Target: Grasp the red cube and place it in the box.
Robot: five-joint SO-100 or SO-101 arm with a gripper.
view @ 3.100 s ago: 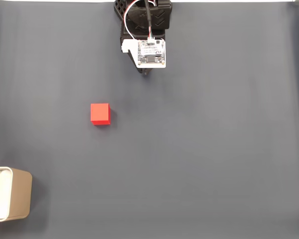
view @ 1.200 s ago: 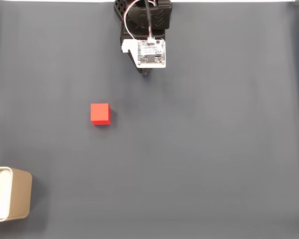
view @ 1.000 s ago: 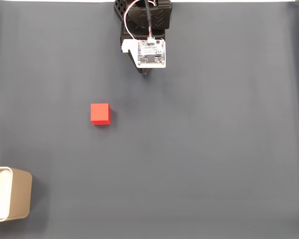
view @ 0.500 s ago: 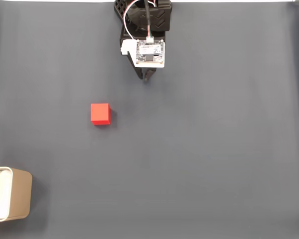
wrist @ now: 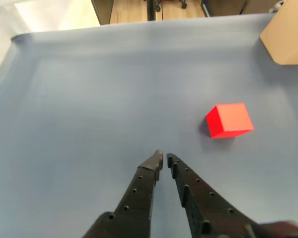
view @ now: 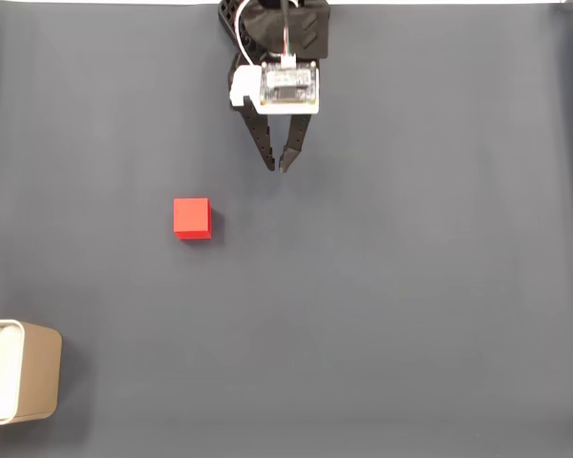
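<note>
I'm looking down at the table (view: 411, 286), covered edge to edge by a smooth dark grey-blue mat, matte, with faint creases running across it. Sitting flat on it is the red cube (view: 192, 218), squared up to the frame in the fixed view, and I'll take that as my landmark. Below the cube and well off to its left, at the frame's corner, the box (view: 19, 372) rests on the mat, tan wall facing me, white rim showing. In the wrist view the cube (wrist: 229, 120) sits on the same grey surface, one corner turned toward the lens, and the box (wrist: 288, 32) lies beyond it to the upper right.
</note>
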